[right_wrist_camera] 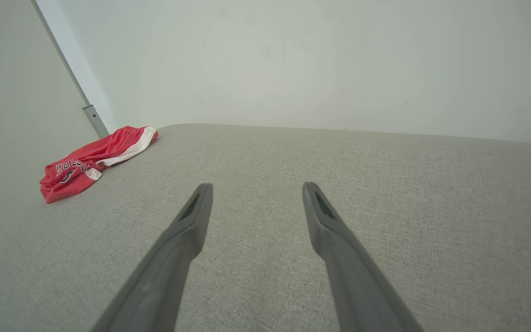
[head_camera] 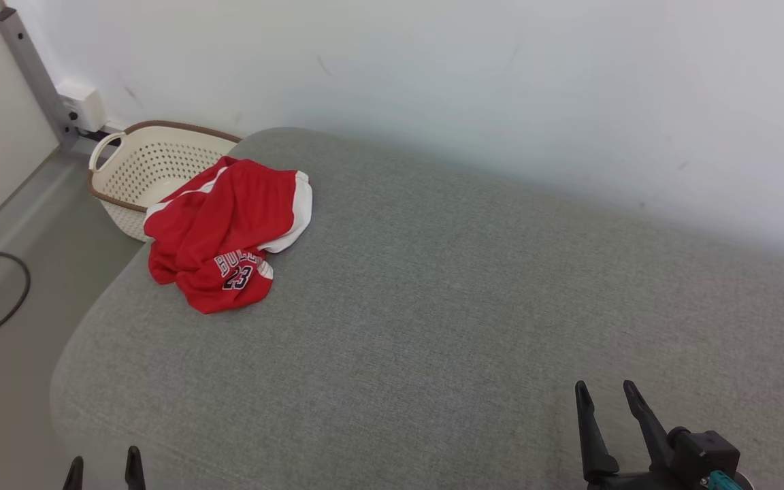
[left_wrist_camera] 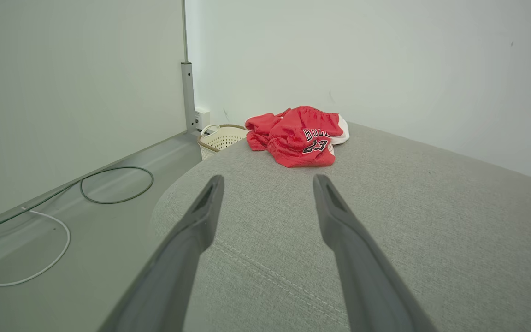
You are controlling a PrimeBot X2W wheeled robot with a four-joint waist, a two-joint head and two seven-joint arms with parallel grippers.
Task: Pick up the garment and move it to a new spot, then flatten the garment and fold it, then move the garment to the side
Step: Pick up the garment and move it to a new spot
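In the head view my left pincer (head_camera: 104, 469) sat at the lower left with only its two dark fingertips above the bottom edge, the rest cut off; in the left wrist view (left_wrist_camera: 268, 180) its fingers stood wide apart with nothing between them. My right pincer (head_camera: 604, 388) showed at the lower right, and in its own wrist view (right_wrist_camera: 257, 186) it was equally spread and empty.

The red basketball shorts (head_camera: 222, 231) lay crumpled in the upper left of the head view, on the far corner of the grey fabric cushion (head_camera: 433, 306), well apart from both pincers. They had white side trim. A printed "23" read clearly, and the word above it was creased, so I made out only "BUL" in the left wrist view (left_wrist_camera: 300, 138). In the right wrist view (right_wrist_camera: 90, 161) the print was too small and turned to read.

A cream perforated laundry basket (head_camera: 160, 163) stood just behind the shorts, which hid its near side. A black cable (head_camera: 28, 282) looped on the floor at the left edge, partly cut off.
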